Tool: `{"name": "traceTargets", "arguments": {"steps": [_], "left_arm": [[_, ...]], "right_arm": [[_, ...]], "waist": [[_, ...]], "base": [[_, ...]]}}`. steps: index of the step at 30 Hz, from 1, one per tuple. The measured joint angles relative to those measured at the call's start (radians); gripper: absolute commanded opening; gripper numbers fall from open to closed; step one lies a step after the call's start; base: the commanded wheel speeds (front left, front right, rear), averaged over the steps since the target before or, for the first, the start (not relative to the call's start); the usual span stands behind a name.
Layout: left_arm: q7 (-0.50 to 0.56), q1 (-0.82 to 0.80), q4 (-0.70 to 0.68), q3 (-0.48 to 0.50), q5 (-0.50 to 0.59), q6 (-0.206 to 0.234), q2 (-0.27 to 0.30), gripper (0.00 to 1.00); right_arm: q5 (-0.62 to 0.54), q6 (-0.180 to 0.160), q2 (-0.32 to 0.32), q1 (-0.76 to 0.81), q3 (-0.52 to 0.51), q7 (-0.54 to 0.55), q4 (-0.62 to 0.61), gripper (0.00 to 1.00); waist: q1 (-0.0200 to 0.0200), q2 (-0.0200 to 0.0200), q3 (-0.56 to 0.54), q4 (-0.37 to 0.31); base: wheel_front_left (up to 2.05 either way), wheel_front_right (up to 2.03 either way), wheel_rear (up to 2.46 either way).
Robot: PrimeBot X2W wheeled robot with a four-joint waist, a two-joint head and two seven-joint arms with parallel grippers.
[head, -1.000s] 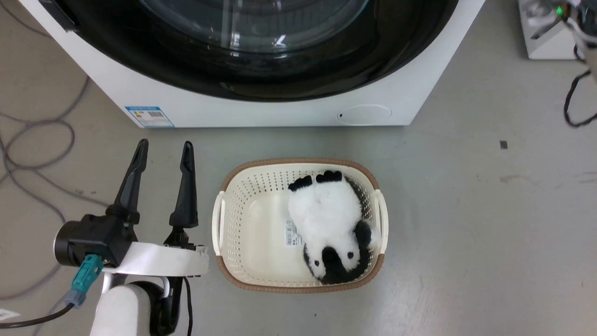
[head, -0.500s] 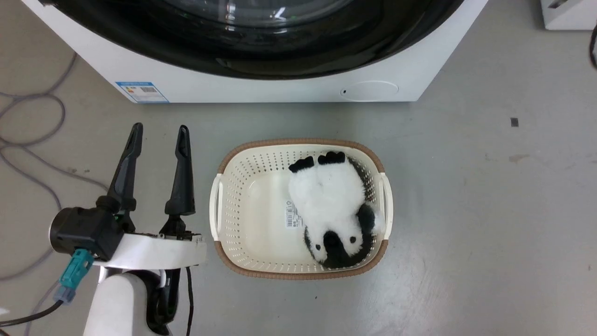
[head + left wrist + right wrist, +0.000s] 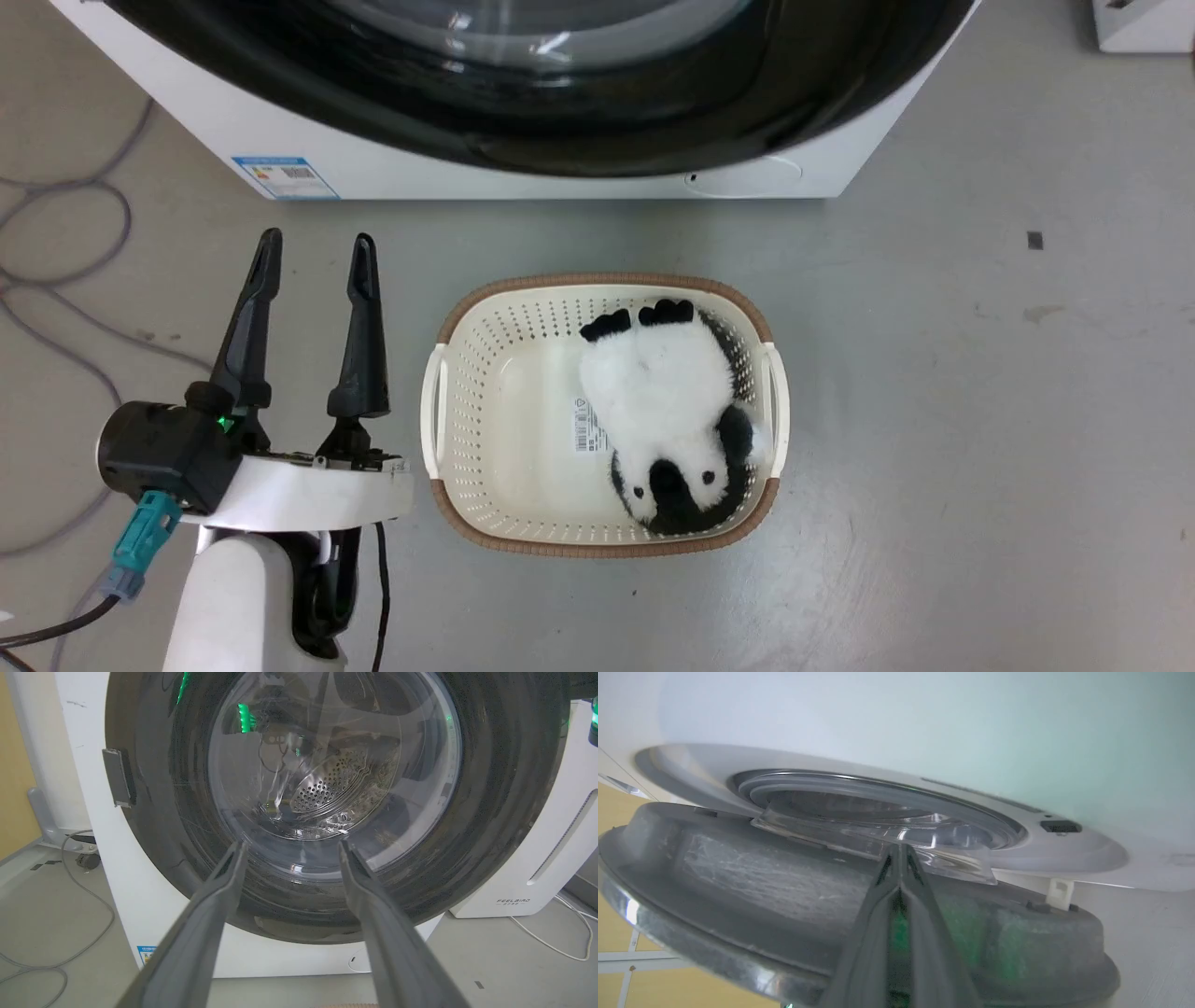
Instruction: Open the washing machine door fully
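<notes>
Door ajar, that was the picture: the washing machine door (image 3: pixel 752 877) stood swung a little way off the front of the washing machine (image 3: pixel 878 728). The right wrist view peered straight into the gap. The door's matte grey inner side lay open to the camera, and its clear glass bowl (image 3: pixel 878 833) bulged toward the machine's round opening. A small pale latch (image 3: pixel 1057 890) stuck up at the door's free edge.

The right gripper (image 3: pixel 899 848) sat in that gap between door and machine. Its two dark fingers were pressed together with nothing seen between them, tips up at the foot of the bowl. Whether they touched the bowl, I could not tell.

The left gripper (image 3: pixel 316 241) hung out in front of the machine, toward its left side as the robot faced it. Its fingers were spread wide, held nothing and pointed at the machine. Its wrist view faced the door's glossy black ring, with the perforated drum (image 3: pixel 336 781) showing through the glass.

A cream basket (image 3: pixel 597 280) sat on the floor in front of the machine, clear of it, with a panda plush (image 3: pixel 658 411) lying inside. Grey cables (image 3: pixel 56 233) trailed on the floor off the machine's left corner. The white FEELBIRD appliance (image 3: pixel 537 858) stood close by the machine's right side.
</notes>
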Motion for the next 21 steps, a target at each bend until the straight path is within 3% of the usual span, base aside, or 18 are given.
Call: {"name": "traceTargets", "arguments": {"steps": [10,21], "left_arm": [[-0.001,0.025,0.042,-0.003,0.017,0.000,-0.001,1.00],[-0.001,0.137,0.120,-0.001,0.046,0.000,-0.002,1.00]], "right_arm": [[0.012,0.000,-0.011,0.138,-0.002,0.059,-0.073,0.00],[0.064,0.000,-0.060,0.441,-0.007,0.090,-0.268,0.00]], "waist": [[0.0000,0.0000,-0.074,-0.003],[-0.0001,0.0000,-0.223,-0.001]], "base": [[0.00,0.00,0.00],[0.00,0.00,0.00]]}}
